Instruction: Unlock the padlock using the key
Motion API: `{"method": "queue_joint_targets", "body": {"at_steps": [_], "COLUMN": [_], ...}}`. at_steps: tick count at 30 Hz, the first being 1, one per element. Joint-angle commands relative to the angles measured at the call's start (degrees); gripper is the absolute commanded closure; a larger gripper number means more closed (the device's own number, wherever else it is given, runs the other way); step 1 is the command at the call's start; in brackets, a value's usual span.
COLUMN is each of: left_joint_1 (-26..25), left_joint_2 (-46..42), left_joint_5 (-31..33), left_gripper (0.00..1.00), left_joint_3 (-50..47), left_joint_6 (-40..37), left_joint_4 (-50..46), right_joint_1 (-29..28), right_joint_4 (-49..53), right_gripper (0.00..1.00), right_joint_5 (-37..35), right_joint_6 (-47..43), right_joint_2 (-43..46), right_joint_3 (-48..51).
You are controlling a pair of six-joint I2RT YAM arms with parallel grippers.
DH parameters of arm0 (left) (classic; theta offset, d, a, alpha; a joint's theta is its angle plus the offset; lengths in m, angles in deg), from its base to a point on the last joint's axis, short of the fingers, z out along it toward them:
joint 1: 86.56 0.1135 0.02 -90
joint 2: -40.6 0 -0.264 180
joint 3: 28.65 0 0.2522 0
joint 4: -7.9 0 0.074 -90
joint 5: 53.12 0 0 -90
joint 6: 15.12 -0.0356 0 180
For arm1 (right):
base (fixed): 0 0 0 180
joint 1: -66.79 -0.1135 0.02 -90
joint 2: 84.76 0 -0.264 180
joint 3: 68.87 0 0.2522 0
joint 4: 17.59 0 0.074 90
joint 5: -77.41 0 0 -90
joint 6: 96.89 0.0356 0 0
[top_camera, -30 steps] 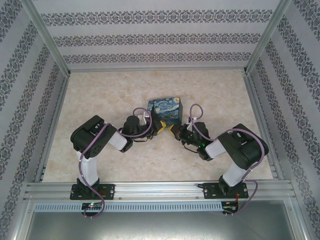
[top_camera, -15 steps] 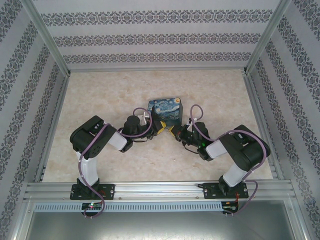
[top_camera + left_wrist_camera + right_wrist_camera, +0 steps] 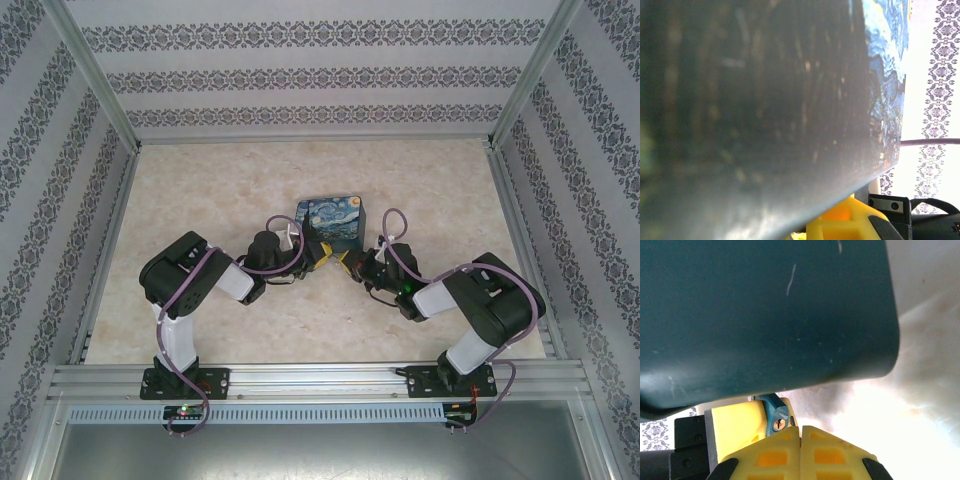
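Note:
The tiny blue padlock (image 3: 773, 411) sits between the yellow fingers (image 3: 737, 427) of my left gripper (image 3: 320, 250), its brass keyhole facing my right gripper. My right gripper (image 3: 800, 430) is just below it, fingers pressed together. Only a thin dark sliver of the key (image 3: 800, 436) shows at their seam. Both grippers meet at the near edge of the Starry Night box (image 3: 335, 220). In the left wrist view the box's dark side (image 3: 765, 100) is pressed close, with one yellow finger (image 3: 840, 222) below it.
The box's dark teal side (image 3: 765, 315) stands right behind both grippers. The marble-patterned table (image 3: 200, 200) is walled by patterned panels on three sides, with aluminium rails (image 3: 320, 380) along the near edge. Purple cables loop over both wrists.
The right arm's elbow has swung slightly to the right. Both grippers stay where they were at the box's near edge.

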Motion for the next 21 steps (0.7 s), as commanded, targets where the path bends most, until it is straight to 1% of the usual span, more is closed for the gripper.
{"method": "queue_joint_targets", "body": {"at_steps": [1, 3, 14, 21], "left_joint_1": [-0.67, -0.65, -0.72, -0.71], "left_joint_2": [-1.69, -1.60, -1.45, -1.27], "left_joint_5": [0.25, 0.25, 0.38, 0.65], "left_gripper": [1.00, 1.00, 1.00, 1.00], "left_joint_3": [-0.09, -0.09, -0.15, -0.36], "left_joint_6": [-0.67, -0.71, -0.84, -1.19], "left_joint_4": [-0.05, -0.04, -0.06, -0.39], "right_joint_1": [-0.69, -0.70, -0.96, -0.61], "right_joint_4": [0.18, 0.21, 0.38, 3.19], "right_gripper": [1.00, 1.00, 1.00, 1.00], "right_joint_5": [-0.59, -0.47, -0.46, -0.58], "right_joint_6": [-1.45, -1.36, -1.27, -2.47], "right_joint_2": [1.25, 1.10, 2.13, 4.03], "right_joint_3": [-1.07, -2.81, -3.10, -2.84]}}
